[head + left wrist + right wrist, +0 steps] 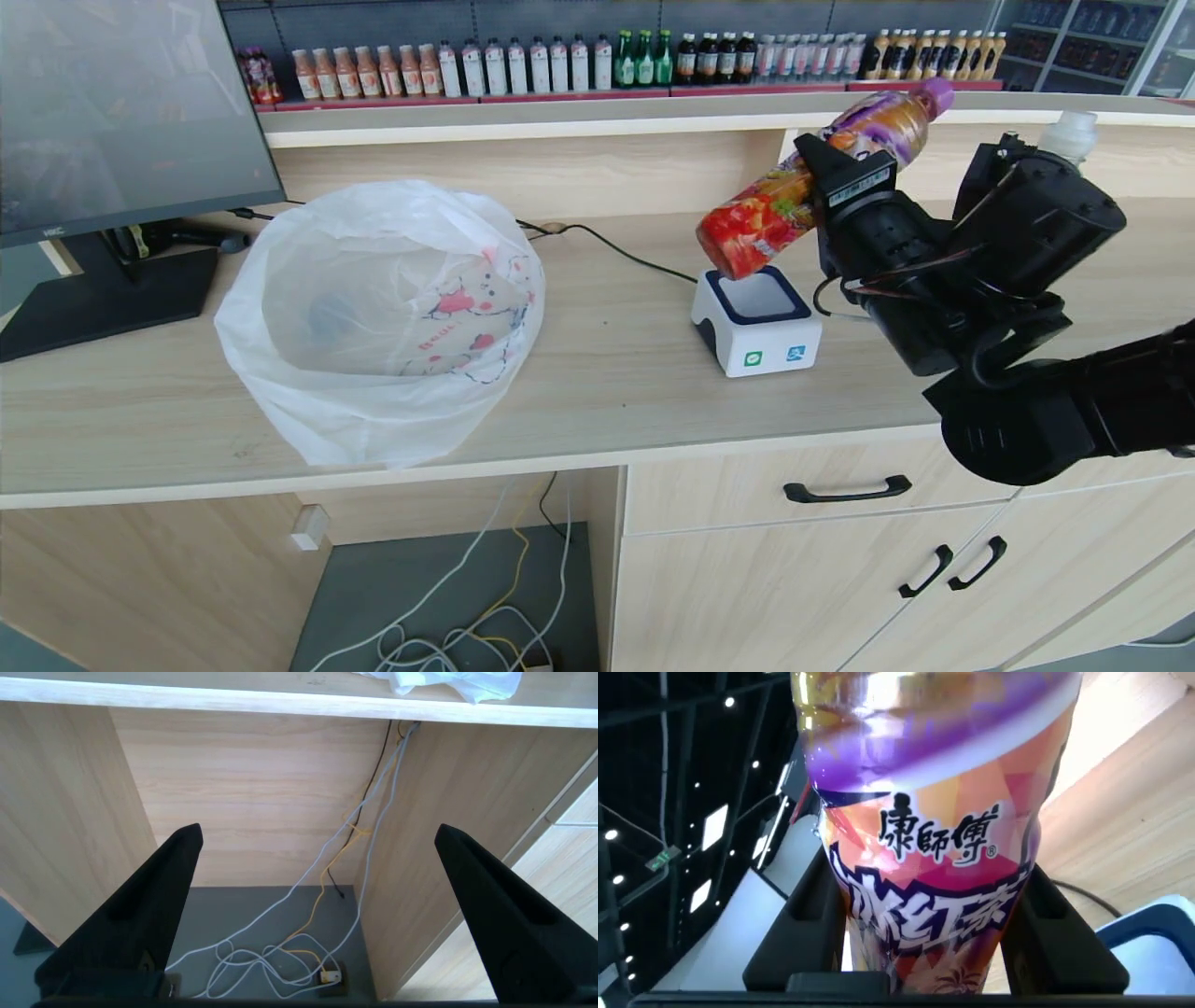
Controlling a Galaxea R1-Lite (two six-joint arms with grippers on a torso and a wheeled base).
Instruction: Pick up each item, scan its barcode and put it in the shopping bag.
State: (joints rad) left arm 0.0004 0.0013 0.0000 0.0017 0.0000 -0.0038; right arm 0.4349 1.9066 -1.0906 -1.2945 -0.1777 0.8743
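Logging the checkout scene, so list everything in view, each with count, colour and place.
bottle: one, orange, red and purple, tilted above the scanner, in the right gripper
scanner: one, white with dark blue rim, on the counter
shopping bag: one, translucent white, open, on the counter left of the scanner
monitor: one, black, counter's far left
cable: one, black, on the counter behind the scanner
shelf bottles: many, mixed colours, in a row at the back
handles: three, black, on the fronts below the counter
floor cables: several, white and yellow, under the counter
right gripper: one, black, shut on the bottle
left gripper: one, black, open, facing the space under the counter
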